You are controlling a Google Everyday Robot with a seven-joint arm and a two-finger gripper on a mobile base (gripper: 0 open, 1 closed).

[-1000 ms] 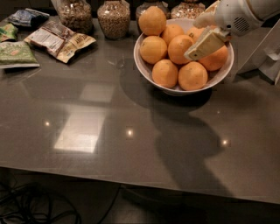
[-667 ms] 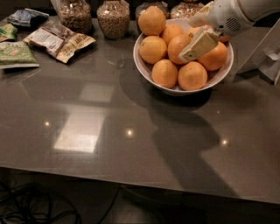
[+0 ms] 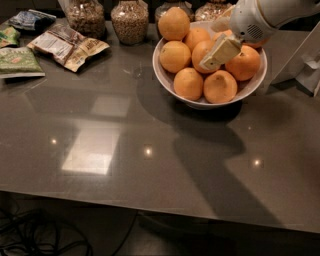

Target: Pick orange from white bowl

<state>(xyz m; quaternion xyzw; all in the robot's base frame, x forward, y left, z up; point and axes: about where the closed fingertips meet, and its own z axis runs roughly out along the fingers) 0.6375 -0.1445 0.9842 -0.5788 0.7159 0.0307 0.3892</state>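
The white arm enters from the upper right corner of the frame. Its rounded wrist housing tilts down and to the left. The cream-coloured gripper slants from it, pointing lower left, in the upper right-centre.

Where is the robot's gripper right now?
The gripper is at the upper right of the camera view, over the white bowl and a middle orange, with the jars behind.
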